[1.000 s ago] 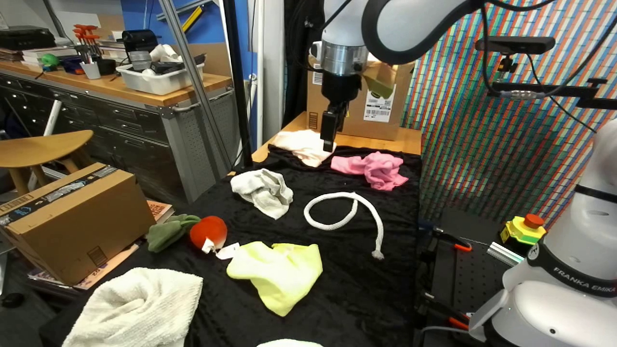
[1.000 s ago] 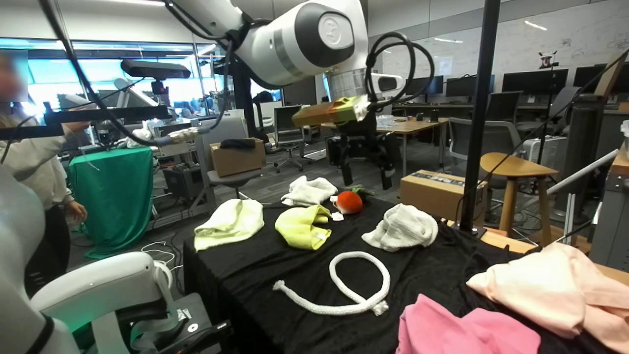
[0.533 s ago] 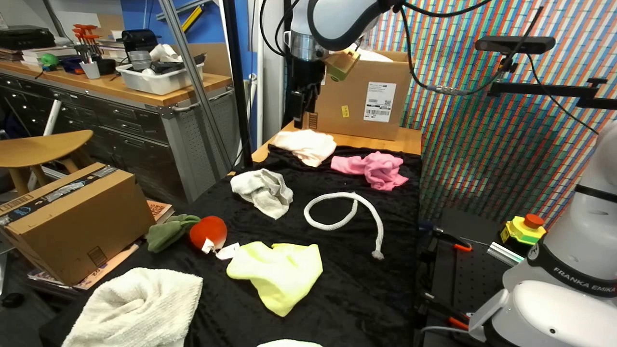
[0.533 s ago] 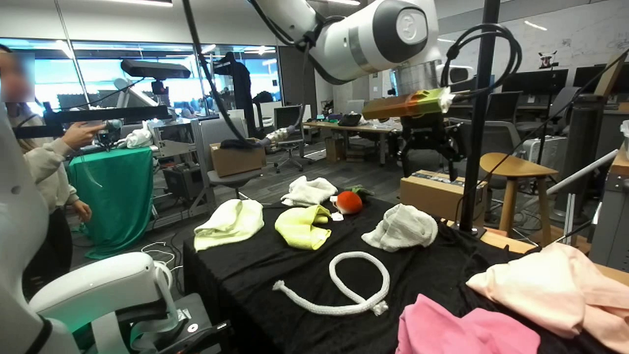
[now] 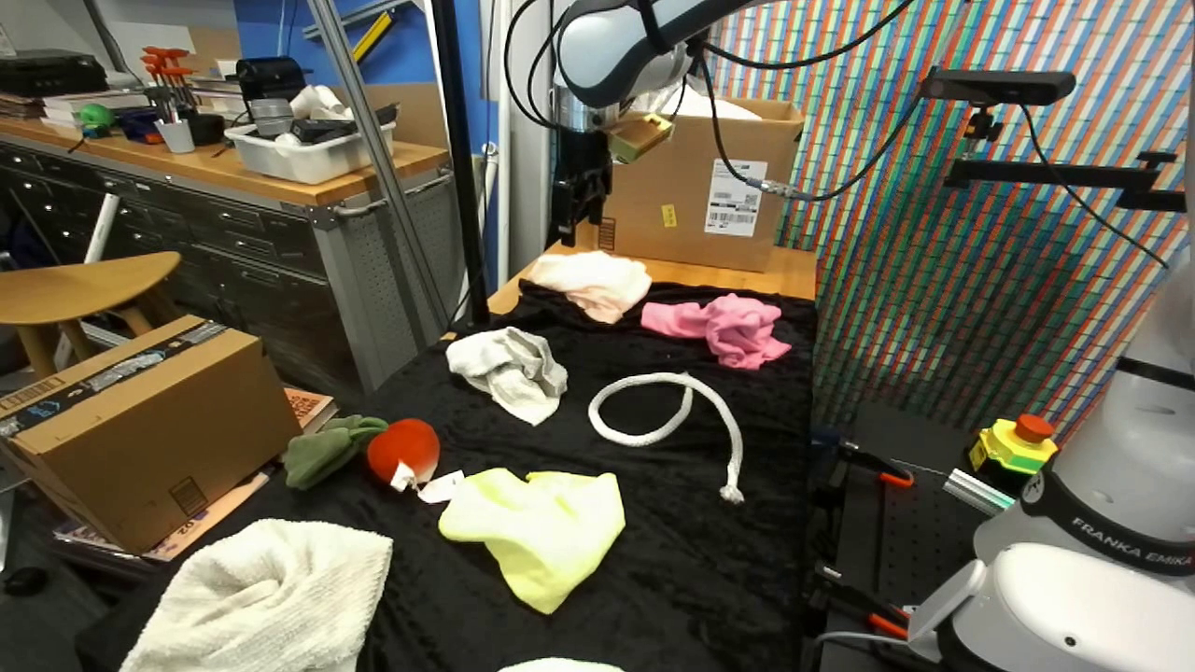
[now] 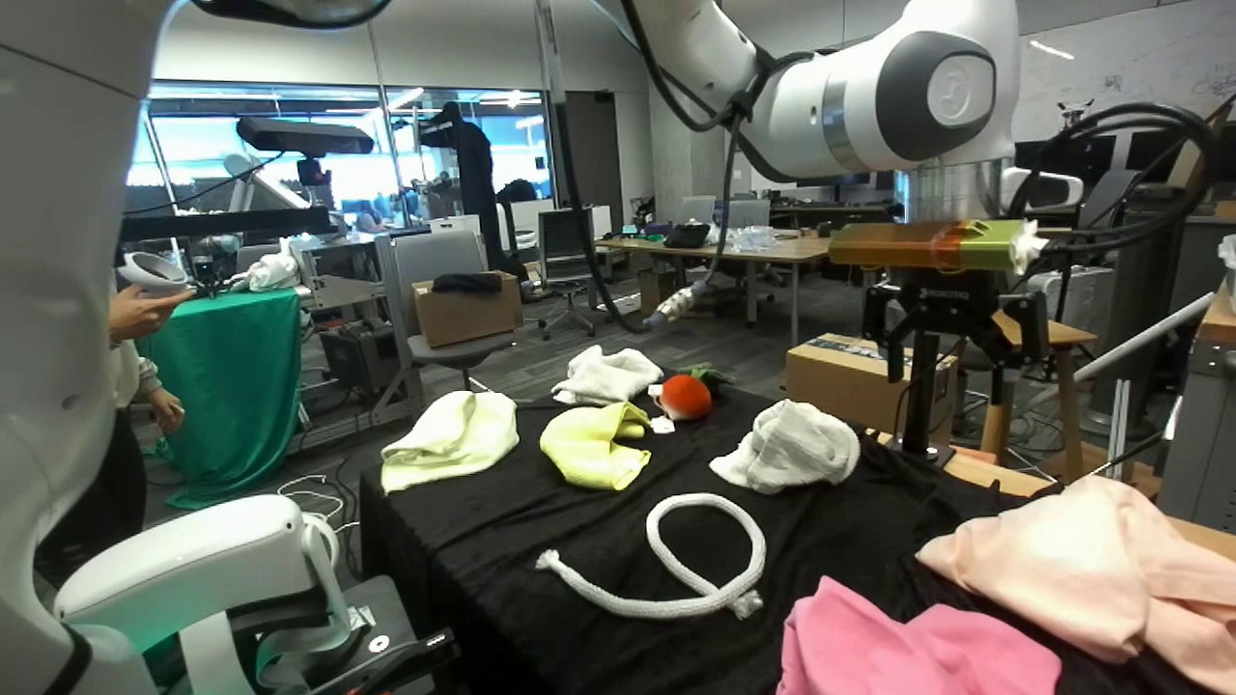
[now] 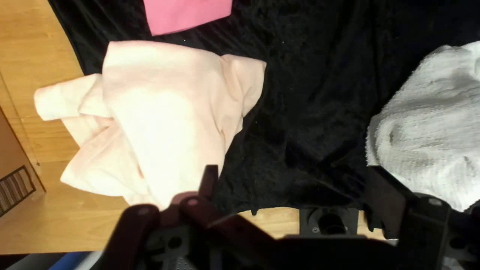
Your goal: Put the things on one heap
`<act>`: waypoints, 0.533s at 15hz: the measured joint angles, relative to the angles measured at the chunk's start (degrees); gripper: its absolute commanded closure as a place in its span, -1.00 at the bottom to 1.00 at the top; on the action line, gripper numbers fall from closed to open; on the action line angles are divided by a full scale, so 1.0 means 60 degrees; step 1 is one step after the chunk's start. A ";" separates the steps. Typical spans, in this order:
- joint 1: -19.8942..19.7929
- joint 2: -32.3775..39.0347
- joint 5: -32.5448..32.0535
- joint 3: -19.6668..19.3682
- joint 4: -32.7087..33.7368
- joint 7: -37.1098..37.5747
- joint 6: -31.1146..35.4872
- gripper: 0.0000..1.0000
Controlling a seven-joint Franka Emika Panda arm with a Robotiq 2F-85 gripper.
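Slim black fingers (image 7: 386, 197): wide apart, empty!
Crumpled peach cloth (image 7: 165, 97): sprawls near the edge of the wooden counter (image 7: 78, 228)!

- "FRANKA EMIKA", white capitals: stood on a dark band (image 5: 1120, 539) round the robot base (image 5: 1083, 607), lower right of the frame in an exterior view.
- "ROBOTIQ", pale capitals: stood on the black body of the claw (image 6: 946, 381), right of centre in an exterior view.
- White label (image 5: 736, 198), barcoded: was fixed to a large carton (image 5: 686, 187), upper centre in an exterior view; wording was too small to read.
- Yellow label (image 5: 668, 216): sat on the same carton, left of the white one; illegible.
- Printed tape (image 5: 117, 369): ran along a box (image 5: 177, 439), left in an exterior view; illegible.
- Striped panel (image 7: 17, 189): was printed on cardboard (image 7: 9, 150), left edge of the wrist view.
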 measured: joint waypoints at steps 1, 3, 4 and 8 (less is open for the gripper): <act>-0.0127 0.0280 0.0111 -0.0009 0.0324 -0.0004 -0.0175 -1.00; -0.0367 0.0783 0.0318 -0.0027 0.0868 0.0001 -0.0366 -1.00; -0.0473 0.0980 0.0412 -0.0030 0.1053 0.0001 -0.0472 -1.00; -0.0792 0.1435 0.0699 -0.0040 0.1352 0.0030 -0.0998 -1.00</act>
